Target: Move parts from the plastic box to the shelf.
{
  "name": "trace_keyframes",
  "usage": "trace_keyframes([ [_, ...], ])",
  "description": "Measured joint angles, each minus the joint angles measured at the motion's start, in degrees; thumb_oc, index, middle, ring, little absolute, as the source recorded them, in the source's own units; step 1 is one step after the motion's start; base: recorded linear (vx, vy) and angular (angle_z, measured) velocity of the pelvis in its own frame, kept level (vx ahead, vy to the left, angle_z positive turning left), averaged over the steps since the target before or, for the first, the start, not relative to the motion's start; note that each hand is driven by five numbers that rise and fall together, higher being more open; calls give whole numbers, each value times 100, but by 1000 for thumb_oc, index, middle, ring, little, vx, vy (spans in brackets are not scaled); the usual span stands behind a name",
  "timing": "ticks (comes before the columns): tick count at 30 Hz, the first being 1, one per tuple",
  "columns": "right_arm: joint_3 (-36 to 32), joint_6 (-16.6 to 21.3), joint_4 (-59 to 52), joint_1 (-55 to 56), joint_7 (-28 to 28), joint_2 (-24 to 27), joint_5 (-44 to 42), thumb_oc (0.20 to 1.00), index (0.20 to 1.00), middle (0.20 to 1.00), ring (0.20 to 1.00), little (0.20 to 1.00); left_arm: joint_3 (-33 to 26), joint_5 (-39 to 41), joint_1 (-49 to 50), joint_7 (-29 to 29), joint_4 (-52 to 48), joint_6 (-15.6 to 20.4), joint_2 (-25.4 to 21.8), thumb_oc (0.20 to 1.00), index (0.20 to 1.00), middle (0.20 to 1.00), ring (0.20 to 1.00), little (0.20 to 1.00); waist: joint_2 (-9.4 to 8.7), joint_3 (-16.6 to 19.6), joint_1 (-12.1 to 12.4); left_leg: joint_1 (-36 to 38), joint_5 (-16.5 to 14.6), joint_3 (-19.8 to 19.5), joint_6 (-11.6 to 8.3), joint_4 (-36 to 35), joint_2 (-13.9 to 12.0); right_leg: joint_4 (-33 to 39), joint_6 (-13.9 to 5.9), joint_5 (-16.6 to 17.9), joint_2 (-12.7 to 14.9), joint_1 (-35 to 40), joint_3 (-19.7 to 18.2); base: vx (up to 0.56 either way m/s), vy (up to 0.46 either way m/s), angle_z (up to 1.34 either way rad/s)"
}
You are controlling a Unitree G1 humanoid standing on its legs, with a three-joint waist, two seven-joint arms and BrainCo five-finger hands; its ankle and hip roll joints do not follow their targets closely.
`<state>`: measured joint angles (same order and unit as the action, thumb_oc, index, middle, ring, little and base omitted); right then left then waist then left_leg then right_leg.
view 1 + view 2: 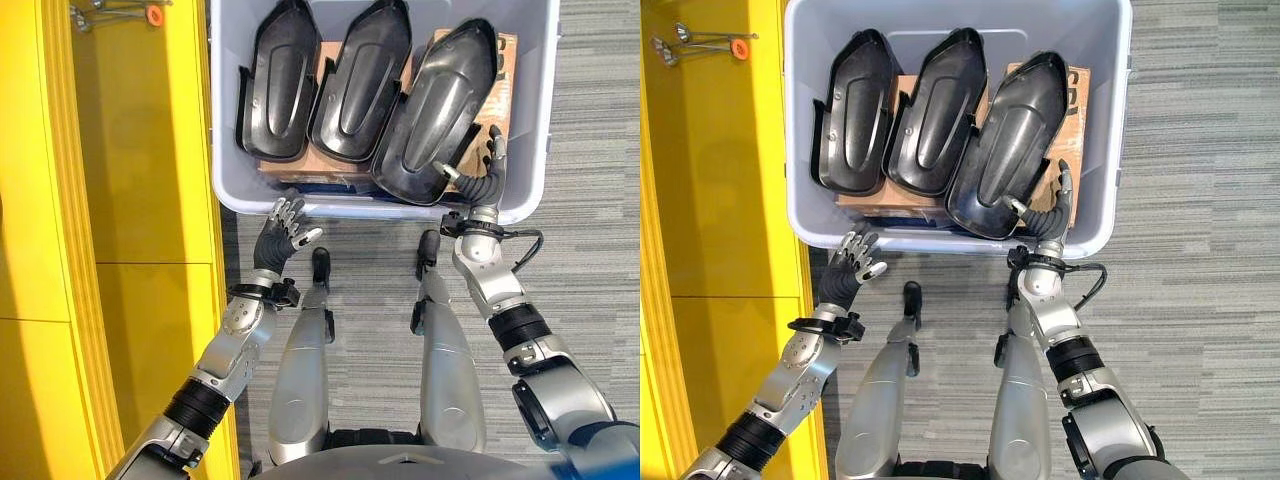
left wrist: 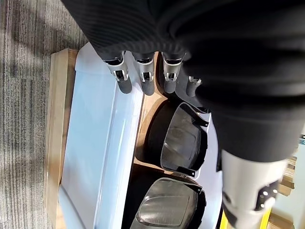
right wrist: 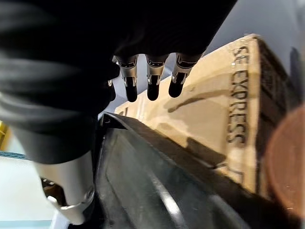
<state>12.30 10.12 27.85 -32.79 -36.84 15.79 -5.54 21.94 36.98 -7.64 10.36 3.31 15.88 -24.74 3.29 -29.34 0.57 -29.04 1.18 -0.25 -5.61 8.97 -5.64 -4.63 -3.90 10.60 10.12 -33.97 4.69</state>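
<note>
Part (image 1: 440, 110): right of box (image 1: 530, 150); likely light, stiff, slick; grip near rim.
Right hand (image 1: 487, 175): fingers spread beside rim.
Left hand (image 1: 283, 228): relaxed, lower centre.

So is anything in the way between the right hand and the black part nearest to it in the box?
Nothing visible is. The right hand is already inside the plastic box, its straight fingers right beside the near edge of the rightmost black part. The left hand hangs outside the box's near wall.

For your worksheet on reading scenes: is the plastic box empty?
No, the plastic box holds three black parts lying side by side on cardboard.
</note>
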Motion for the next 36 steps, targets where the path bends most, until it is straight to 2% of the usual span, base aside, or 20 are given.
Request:
trace_keyframes([
  [9,12,28,542,-393,-181,-8,-17,1000,1000,1000,1000,1000,7,58,-6,2,0,18,-47,1000,1000,1000,1000,1000,0,0,-11,-10,-1,24,1,16,11,-43,0,1,5,-50,-57,1,1,-2],
  [20,-10,129,1259,-1015,-231,39,-500,1000,1000,1000,1000,1000,16,67,-27,0,0,55,-63,1000,1000,1000,1000,1000,3,0,-18,-99,0,3,1,75,12,-52,1,1,0,-106,-61,0,0,0],
  [36,103,36,1553,-1273,-222,82,-645,1000,1000,1000,1000,1000,107,70,-61,18,-1,99,-67,1000,1000,1000,1000,1000,34,-17,33,-255,-3,-50,3,221,12,-97,8,7,1,-169,1,2,1,1],
])
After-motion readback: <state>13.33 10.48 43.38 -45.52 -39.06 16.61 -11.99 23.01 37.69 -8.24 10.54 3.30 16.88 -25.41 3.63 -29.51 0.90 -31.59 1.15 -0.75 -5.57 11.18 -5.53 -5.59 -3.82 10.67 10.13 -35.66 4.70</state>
